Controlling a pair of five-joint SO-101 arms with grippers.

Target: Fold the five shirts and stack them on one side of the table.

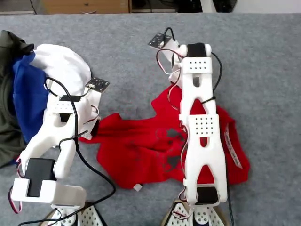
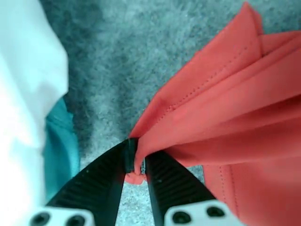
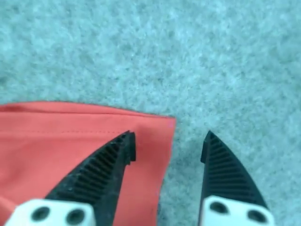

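Lying spread across the table, the red shirt is clamped at its left tip by the left claw, while its far corner is straddled by the gaping right claw.

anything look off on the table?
Nothing damaged. The red shirt lies rumpled, one edge pinched in the left gripper, the right gripper open over a corner. The white shirt, blue shirt and dark shirt sit in an unfolded heap beside the left arm.
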